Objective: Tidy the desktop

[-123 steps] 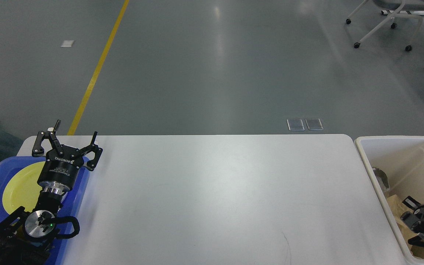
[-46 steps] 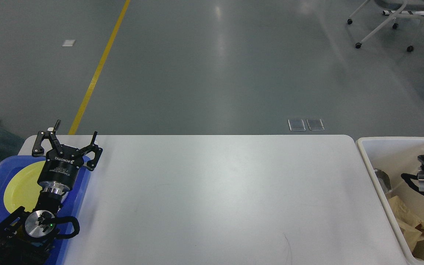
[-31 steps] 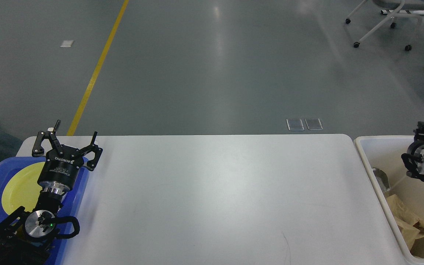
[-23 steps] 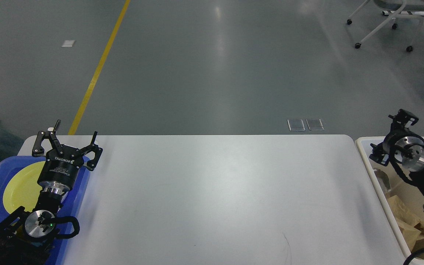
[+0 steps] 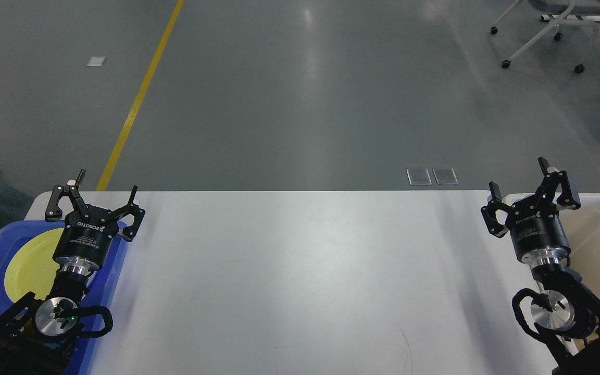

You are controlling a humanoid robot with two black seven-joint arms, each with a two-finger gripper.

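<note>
2 black arms are seen, each ending in a black cylindrical wrist body with white lettering and a polished silver ring at its base. The left gripper (image 5: 106, 183) and right gripper (image 5: 516, 178) are each built of 2 black linkage fingers. A round silver joint cap and a looped black cable are carried lower on each arm.

The desktop (image 5: 300, 271) is a white, matte, round-cornered rectangle, lying flat.
</note>
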